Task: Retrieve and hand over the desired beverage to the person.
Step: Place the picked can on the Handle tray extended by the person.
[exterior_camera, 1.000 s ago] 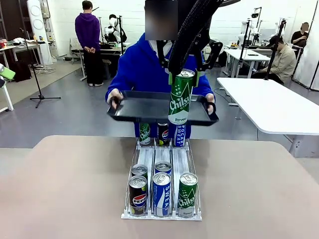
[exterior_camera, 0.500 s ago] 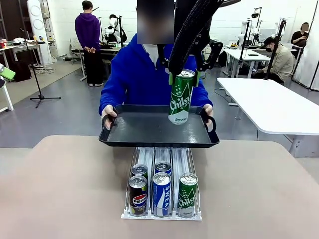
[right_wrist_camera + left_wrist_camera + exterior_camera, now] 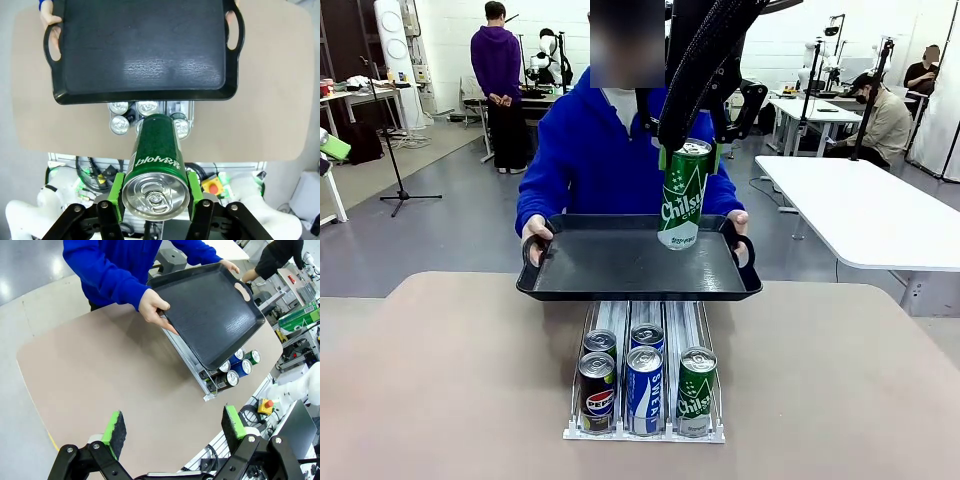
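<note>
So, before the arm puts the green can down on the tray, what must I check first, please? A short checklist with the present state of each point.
1. Grip: the right tool is shut on the green can: ok.
2. Support: the tray is held level by the person's hands, one on each handle: ok.
3. Landing place: the tray floor is bare: ok.
4. Can base directly above the tray, or already touching it: cannot tell.
5. Other arm: the left tool is open, empty and away from the tray: ok.

A lab-like work hall — grey polished floor (image 3: 450, 235), white worktables (image 3: 880, 215) at right, a tripod stand (image 3: 398, 160) at upper left, people (image 3: 498, 80) standing or seated at cluttered benches (image 3: 360, 95) behind.
</note>
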`<action>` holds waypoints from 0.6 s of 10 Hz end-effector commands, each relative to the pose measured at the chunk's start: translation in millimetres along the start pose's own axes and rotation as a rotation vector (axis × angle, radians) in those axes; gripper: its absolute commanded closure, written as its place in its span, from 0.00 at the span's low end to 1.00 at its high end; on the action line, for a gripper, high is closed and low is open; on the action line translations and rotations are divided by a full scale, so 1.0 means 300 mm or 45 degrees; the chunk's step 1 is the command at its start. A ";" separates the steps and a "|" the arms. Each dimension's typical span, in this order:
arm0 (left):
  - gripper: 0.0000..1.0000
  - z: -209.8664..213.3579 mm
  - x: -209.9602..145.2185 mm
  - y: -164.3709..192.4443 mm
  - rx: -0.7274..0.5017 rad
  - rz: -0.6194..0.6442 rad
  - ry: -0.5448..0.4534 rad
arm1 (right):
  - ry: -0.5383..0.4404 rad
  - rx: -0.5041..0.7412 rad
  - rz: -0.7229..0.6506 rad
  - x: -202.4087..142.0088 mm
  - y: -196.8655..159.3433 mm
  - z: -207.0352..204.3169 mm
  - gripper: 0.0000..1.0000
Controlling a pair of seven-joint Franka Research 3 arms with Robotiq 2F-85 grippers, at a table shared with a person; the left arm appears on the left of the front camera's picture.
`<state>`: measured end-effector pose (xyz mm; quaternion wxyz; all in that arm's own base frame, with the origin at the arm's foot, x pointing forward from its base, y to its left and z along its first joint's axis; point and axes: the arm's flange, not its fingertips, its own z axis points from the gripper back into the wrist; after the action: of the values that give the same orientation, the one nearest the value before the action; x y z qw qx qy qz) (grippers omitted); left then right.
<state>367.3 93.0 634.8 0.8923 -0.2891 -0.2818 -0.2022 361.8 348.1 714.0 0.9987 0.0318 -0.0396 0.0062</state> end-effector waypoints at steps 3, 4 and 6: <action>0.00 0.004 -0.002 0.004 -0.023 -0.022 -0.015 | 0.012 0.017 -0.063 0.170 -0.039 0.012 0.42; 0.00 0.004 -0.002 0.004 -0.023 -0.022 -0.015 | 0.002 0.028 -0.089 0.233 -0.060 0.006 0.42; 0.00 0.004 -0.002 0.004 -0.023 -0.022 -0.015 | 0.014 0.056 -0.089 0.354 -0.110 -0.024 0.42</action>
<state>367.2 93.2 634.9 0.8923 -0.2892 -0.2817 -0.2021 454.3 312.9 701.4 0.9977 0.0560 -0.0187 -0.0345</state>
